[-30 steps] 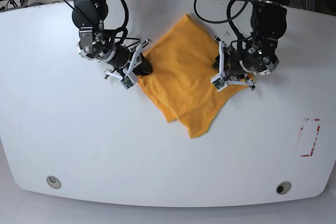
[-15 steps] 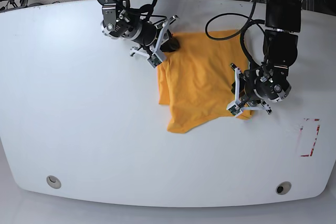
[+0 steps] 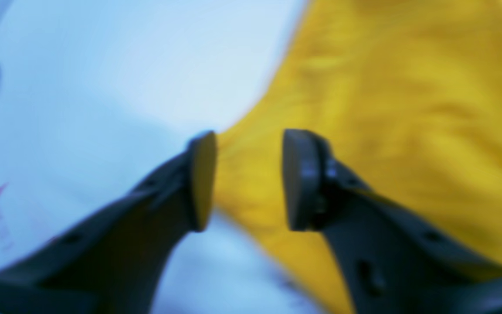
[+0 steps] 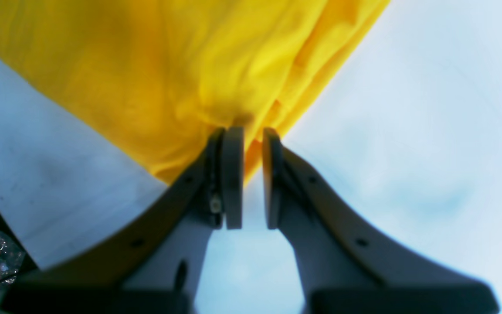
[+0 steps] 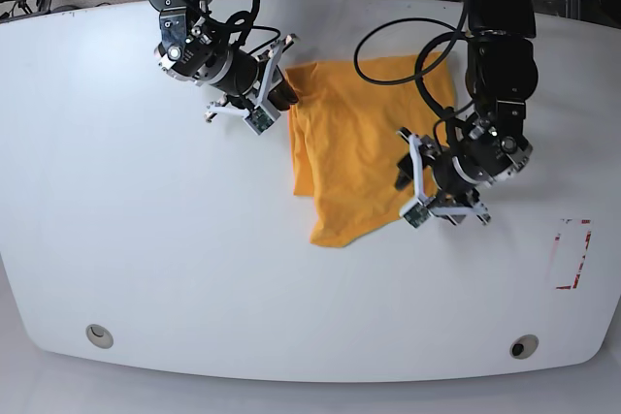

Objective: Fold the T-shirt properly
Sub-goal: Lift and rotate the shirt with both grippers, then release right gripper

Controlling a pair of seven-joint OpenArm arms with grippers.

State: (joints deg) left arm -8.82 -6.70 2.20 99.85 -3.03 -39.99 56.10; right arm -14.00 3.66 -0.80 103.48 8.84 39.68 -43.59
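On white table (image 5: 116, 239), rumpled soft T-shirt (image 5: 354, 147)

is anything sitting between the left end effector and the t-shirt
Nothing visible. The left end effector stands open right over the T-shirt's edge, with only orange fabric and bare white table between its fingers.

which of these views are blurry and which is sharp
Left wrist view: the most blurred, T-shirt and table smeared soft. Right wrist view: softer blur, shirt folds readable, tool fairly crisp. Base view: sharp throughout, with the table edges bowed by the wide lens.
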